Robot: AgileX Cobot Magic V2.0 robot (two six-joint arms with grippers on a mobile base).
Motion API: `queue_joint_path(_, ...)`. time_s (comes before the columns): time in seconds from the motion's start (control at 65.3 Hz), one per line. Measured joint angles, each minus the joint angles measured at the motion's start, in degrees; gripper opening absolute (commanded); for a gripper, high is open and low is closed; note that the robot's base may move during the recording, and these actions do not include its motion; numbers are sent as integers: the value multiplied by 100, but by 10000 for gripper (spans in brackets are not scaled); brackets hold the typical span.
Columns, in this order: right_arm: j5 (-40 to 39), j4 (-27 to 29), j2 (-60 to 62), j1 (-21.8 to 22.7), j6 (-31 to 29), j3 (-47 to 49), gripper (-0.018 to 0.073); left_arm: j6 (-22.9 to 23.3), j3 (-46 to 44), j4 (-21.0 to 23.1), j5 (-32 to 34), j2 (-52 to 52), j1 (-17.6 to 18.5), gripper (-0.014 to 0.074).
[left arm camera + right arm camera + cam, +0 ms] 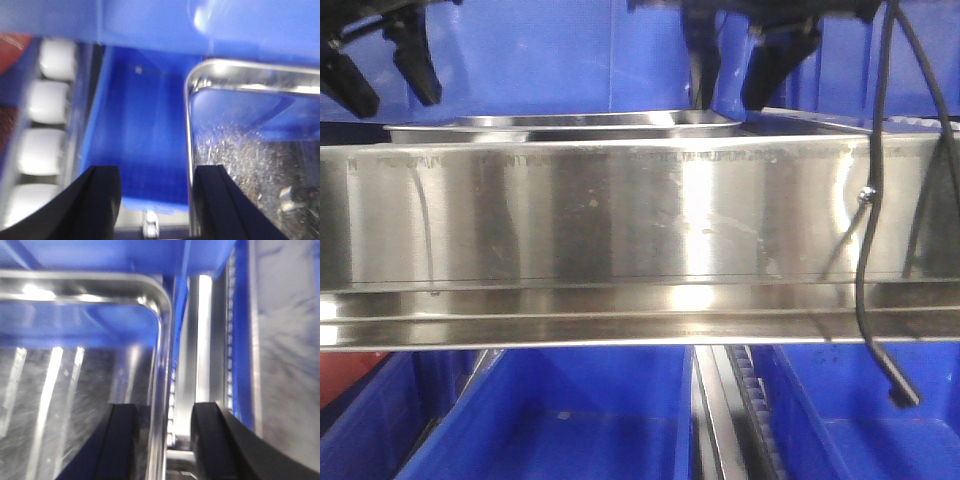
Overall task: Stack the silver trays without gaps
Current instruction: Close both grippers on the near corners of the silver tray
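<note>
Found the shallow rectangular stainless-steel silver tray (570, 122) lying level behind and just above the top edge of the long polished steel shelf rail (620, 210), with blue plastic behind it. Noted a second rim line low at its left end in the front view; could not tell whether that was another tray.

Located the left tool (395, 98) above the tray's left end, jaws spread, gripping nothing. Saw in the left wrist view the tray's rounded left rim running up between the black fingers (100, 200), close beside the right-hand one; could not tell whether they touched.

Located the right tool (728, 100) over the tray's right end, likewise released. Saw in the right wrist view the tray's right rim passing between both fingers, apparently clear of each, though blurred.

Recorded a deep blue plastic bin (135, 130) left of and below the tray, and a row of white rollers (47, 100) beyond it. Recorded further blue bins (580, 420) under the rail. Noted a black cable (865, 300) hanging across the rail's right end.
</note>
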State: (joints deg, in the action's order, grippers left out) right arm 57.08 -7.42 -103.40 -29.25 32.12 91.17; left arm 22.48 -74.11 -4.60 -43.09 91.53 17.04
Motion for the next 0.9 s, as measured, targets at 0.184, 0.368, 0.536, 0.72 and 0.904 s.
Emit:
queue_joint_path(0.184, 0, 30, -64, 10, 0, 0, 181, -85, 0, 62, 0, 157, 93, 253)
queue_joint_path(0.368, -82, 236, -64, 149, 0, 0, 181, -131, 0, 128, 56, 383, 173, 253)
queue_joint_path(0.536, -103, 389, -131, 149, 0, 0, 181, -131, 0, 128, 51, 393, 173, 253)
queue_joint_path(0.72, -103, 450, -259, 149, 0, 0, 181, -131, -9, 128, 51, 416, 173, 253)
queue_joint_path(0.904, -103, 450, -257, 149, 0, 0, 181, -131, -34, 231, 104, 476, 173, 253)
